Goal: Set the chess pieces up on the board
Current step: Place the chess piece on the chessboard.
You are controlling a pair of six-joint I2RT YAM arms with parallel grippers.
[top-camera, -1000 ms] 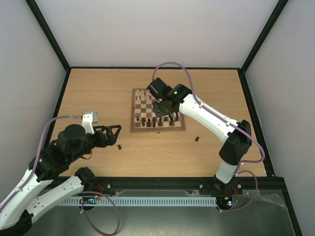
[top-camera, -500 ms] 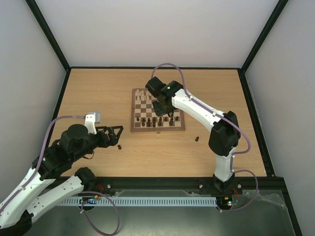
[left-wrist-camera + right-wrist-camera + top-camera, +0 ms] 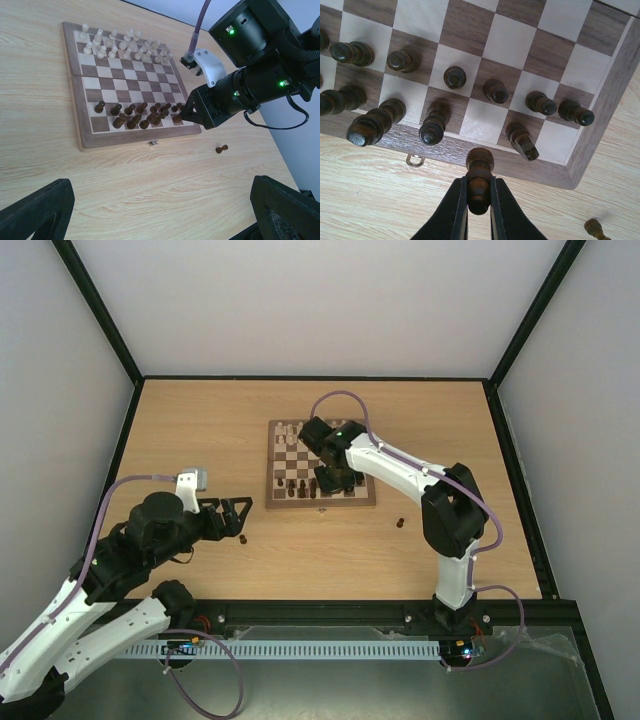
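Board [image 3: 607,95] bearing dark pieces [image 3: 455,77], right hand [image 3: 478,184] pinching one piece [image 3: 479,172] (dark)

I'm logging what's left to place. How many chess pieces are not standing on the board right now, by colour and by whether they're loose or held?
Dark, loose on the table: 2 (left piece, right piece).
Dark, held in the right end effector: 1 (held piece).
Cream: 0; the cream pieces in view stand on the board.
Total: 3.
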